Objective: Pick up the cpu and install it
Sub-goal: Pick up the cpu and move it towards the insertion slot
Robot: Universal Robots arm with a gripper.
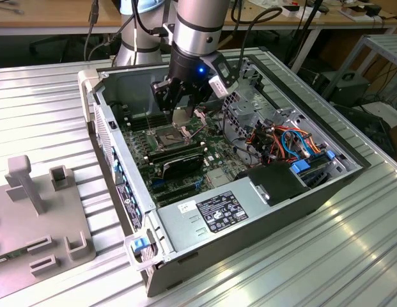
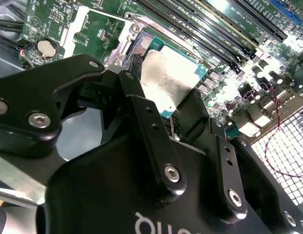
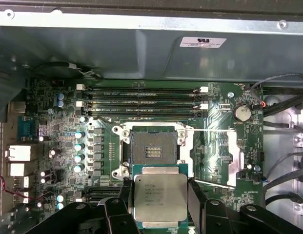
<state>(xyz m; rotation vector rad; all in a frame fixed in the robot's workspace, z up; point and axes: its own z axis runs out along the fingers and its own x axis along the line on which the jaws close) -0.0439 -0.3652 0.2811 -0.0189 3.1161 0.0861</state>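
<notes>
- The cpu (image 3: 160, 199) is held edge to edge between the fingers (image 2: 141, 122) of the gripper (image 2: 163, 97), which is closed on it, with the dull metal top turned up toward the first wrist camera.
- The chip is carried inside the open computer case (image 1: 185, 268), over the motherboard (image 3: 58, 146) and apart from it. In the first wrist view it is seen just beside the socket (image 3: 152, 147), not yet in it.
- The socket is bare, with its field of contacts exposed, and the metal plate (image 3: 234, 151) is folded open to one side. The installing is therefore judged not yet done.
- A sideways offset is judged the main risk: if the chip is lowered off-centre or slightly turned, an edge could be set on the socket frame and the fine contacts could be bent.
- A tilt is a second risk. Only two opposite edges are pinched, so the chip could be rocked in the grip and one corner brought down first.
- Orientation cannot be checked here. The corner marks and notches are too small to be made out, and a chip turned the wrong way would not seat.
- If grip is lost early, the chip could be dropped onto the contacts or the board.
- The thin lever wire (image 3: 210, 130) and the memory sticks (image 3: 141, 95) lie near the socket, and could be caught by the broad fingers.
- The loose cables (image 1: 288, 137) are well apart and are judged little threat.
</notes>
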